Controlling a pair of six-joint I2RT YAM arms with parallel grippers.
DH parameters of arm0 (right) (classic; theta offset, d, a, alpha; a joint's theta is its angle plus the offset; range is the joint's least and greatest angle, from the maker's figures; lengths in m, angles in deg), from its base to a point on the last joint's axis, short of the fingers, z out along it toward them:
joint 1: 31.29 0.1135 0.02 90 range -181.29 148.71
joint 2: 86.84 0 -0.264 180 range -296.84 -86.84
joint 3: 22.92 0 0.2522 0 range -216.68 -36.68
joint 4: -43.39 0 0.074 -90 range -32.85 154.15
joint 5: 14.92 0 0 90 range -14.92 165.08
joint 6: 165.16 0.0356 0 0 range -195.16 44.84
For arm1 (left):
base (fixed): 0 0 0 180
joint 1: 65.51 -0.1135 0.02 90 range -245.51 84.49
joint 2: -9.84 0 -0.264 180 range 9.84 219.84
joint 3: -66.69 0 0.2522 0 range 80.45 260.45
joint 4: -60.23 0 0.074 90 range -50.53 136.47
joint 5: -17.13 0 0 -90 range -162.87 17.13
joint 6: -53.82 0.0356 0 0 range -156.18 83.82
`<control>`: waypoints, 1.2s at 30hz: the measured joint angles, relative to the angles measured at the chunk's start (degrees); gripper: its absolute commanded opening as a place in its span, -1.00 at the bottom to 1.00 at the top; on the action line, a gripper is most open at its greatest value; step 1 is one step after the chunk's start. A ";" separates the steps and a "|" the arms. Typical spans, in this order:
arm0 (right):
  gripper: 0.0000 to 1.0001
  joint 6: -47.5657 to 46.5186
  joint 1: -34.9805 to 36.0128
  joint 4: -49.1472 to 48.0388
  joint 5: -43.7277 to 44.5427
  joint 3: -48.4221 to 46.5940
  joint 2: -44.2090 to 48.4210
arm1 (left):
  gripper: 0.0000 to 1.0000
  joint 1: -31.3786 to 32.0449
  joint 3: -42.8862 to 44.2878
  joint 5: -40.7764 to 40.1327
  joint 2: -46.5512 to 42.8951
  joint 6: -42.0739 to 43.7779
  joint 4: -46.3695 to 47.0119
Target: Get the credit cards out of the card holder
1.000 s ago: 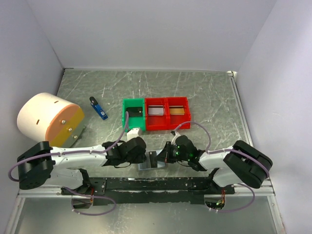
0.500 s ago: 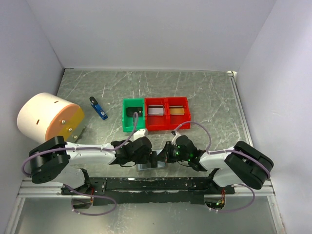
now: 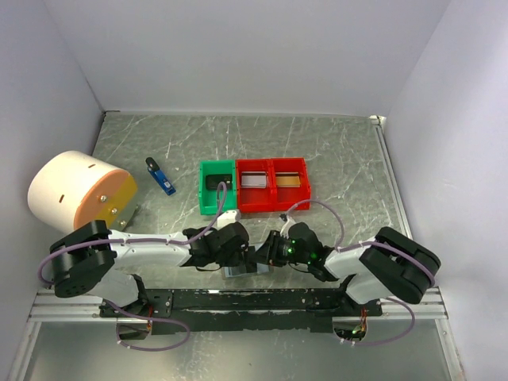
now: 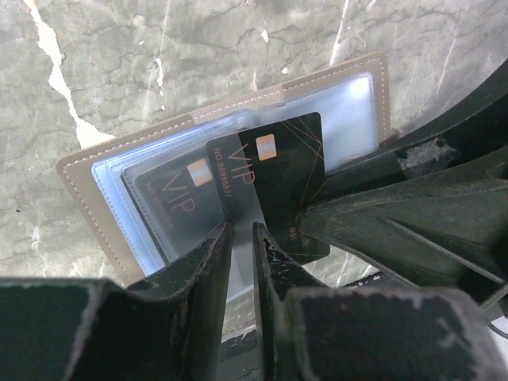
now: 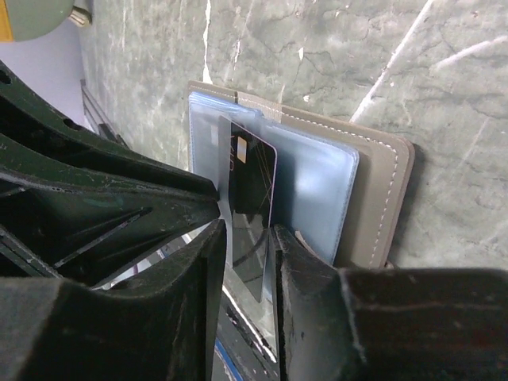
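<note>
Open card holder (image 4: 349, 111) lies flat at lower centre of top view, btwn both grippers. Black VIP card (image 4: 278, 175) sticks partway out. L gripper closing on that card; R gripper part open around it. Both arms folded low, wrists pointing inward, fingertips nearly meeting.

The top view looks down from high behind the near edge over the whole table (image 3: 341, 151); the left wrist view faces right and down, the right wrist view left and down; both are very close, sharing the open card holder (image 4: 353, 103) and black credit card (image 4: 278, 175).
</note>
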 measured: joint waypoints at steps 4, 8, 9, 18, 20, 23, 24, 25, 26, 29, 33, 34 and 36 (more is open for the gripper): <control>-0.76 1.29 0.00 -3.69 -0.17 0.79 -2.47 | -0.44 0.00 -0.02 0.00 -0.02 -0.04 -0.13; -0.89 2.19 -0.04 -4.98 -0.15 2.16 -2.23 | -0.44 0.00 -0.02 -0.04 -0.02 -0.22 -0.28; -0.89 2.21 -0.04 -4.90 -0.13 2.38 -1.73 | -0.45 0.00 -0.02 -0.04 -0.02 -0.22 -0.33; -0.66 -0.17 -1.22 3.72 1.95 2.60 7.39 | -0.45 0.00 -0.02 -0.04 -0.04 -0.22 -0.35; -0.56 -0.83 -1.27 4.79 1.73 2.58 7.17 | -0.46 0.00 -0.02 -0.04 -0.04 -0.20 -0.33; -0.48 -0.76 -1.27 4.11 1.03 2.47 5.73 | -0.46 0.00 -0.02 -0.02 -0.02 -0.17 -0.33; -0.47 -0.50 -1.27 3.23 0.70 2.45 5.07 | -0.47 0.00 -0.02 -0.02 -0.02 -0.17 -0.33; -0.46 -0.15 -1.27 2.12 0.46 2.47 4.28 | -0.47 0.00 -0.02 -0.02 0.00 -0.17 -0.33; -0.45 0.28 -1.27 1.27 0.37 2.49 3.76 | -0.47 0.00 -0.02 -0.04 0.02 -0.17 -0.33; -0.43 1.75 -1.27 -2.01 0.15 2.73 1.60 | -0.47 0.00 -0.02 -0.02 0.02 -0.17 -0.33; -0.42 3.72 -1.22 -6.08 0.02 3.32 -0.70 | -0.47 0.00 -0.02 -0.02 0.02 -0.17 -0.33; -0.42 4.24 -1.22 -7.02 0.04 3.58 -1.18 | -0.47 0.00 -0.02 -0.04 0.02 -0.17 -0.33; -0.43 5.22 -1.20 -8.96 0.09 4.11 -2.05 | -0.47 0.00 -0.02 -0.04 0.02 -0.17 -0.33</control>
